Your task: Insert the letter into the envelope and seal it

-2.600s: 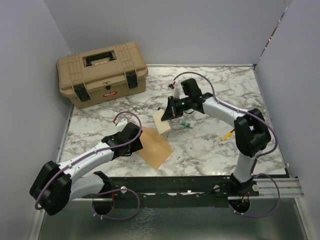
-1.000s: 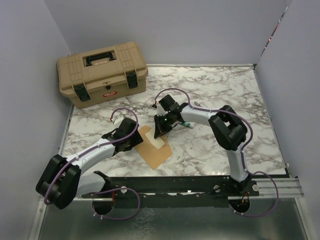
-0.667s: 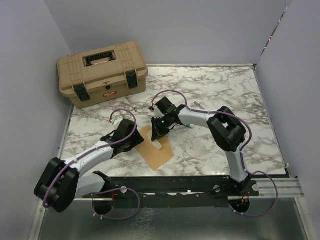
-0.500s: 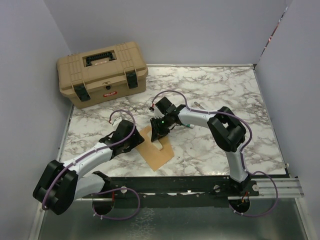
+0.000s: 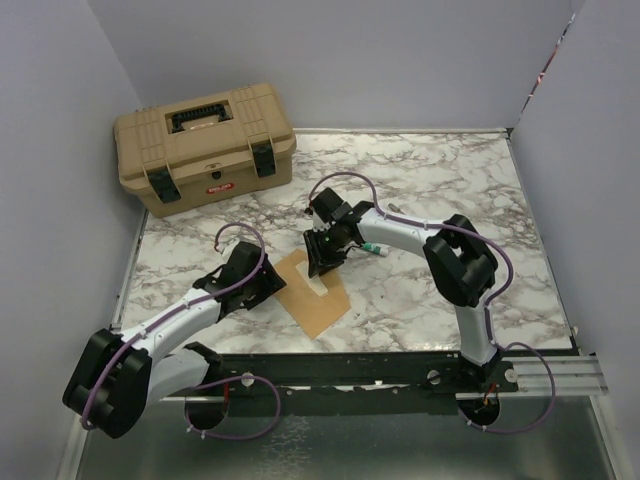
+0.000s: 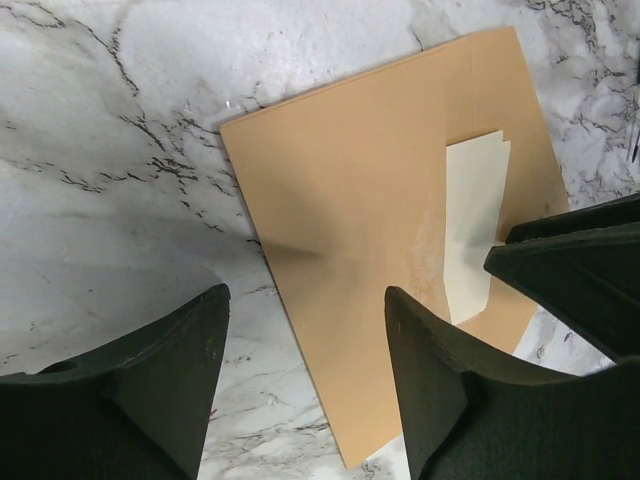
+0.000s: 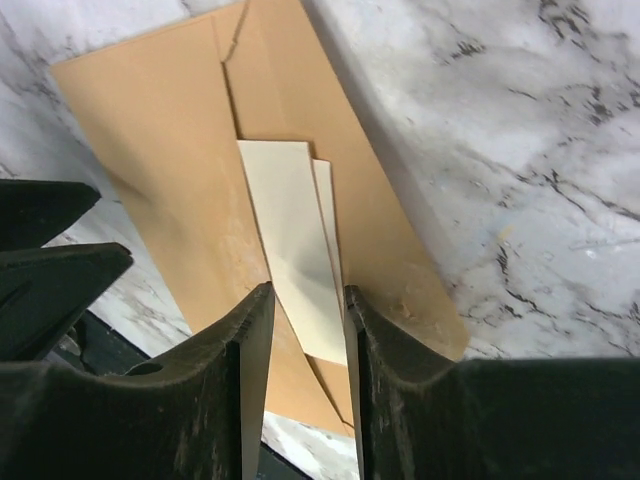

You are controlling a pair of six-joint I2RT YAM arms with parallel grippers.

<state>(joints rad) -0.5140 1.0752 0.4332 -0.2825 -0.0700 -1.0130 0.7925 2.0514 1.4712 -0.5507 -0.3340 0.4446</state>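
The kraft-brown envelope (image 5: 318, 305) lies flat on the marble table, near the front and left of centre. The pale letter (image 5: 320, 284) lies on it with one long side tucked under the envelope's front panel (image 7: 290, 230). My right gripper (image 5: 322, 262) hovers over the letter's near end, jaws a little apart (image 7: 307, 290), with the sheet lying flat below the gap. My left gripper (image 5: 262, 285) is open over the envelope's left edge (image 6: 305, 295). The envelope (image 6: 370, 230) and letter (image 6: 475, 220) also show in the left wrist view.
A tan toolbox (image 5: 205, 145) stands at the back left. A small green-and-white object (image 5: 373, 250) lies under the right arm, just behind the envelope. Grey walls close in the table on the left, back and right.
My right gripper brought the letter down onto the envelope, then opened a little, leaving the letter lying there. My left gripper shifted slightly along the envelope's left edge.
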